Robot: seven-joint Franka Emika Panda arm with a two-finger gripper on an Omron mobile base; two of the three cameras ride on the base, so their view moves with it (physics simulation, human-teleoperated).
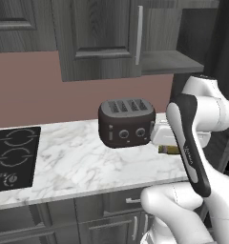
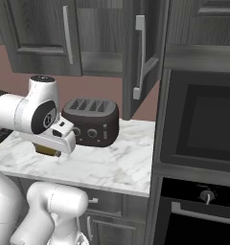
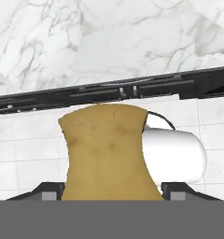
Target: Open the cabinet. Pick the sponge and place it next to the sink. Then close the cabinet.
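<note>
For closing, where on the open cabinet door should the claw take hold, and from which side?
Take the cabinet door by its long vertical silver bar handle, midway along. It stands off the swung-out panel, so the fingers can straddle it, coming from the handle-bearing face.

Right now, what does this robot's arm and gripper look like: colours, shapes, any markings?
The arm is built of rounded glossy white shells; a long black band with small pale lettering runs along one link, and a dark round joint cap with a pale mark faces the right base view. The hand is a boxy white block. The gripper ends in two small dark finger tips with grey pads. No cables are visible.
</note>
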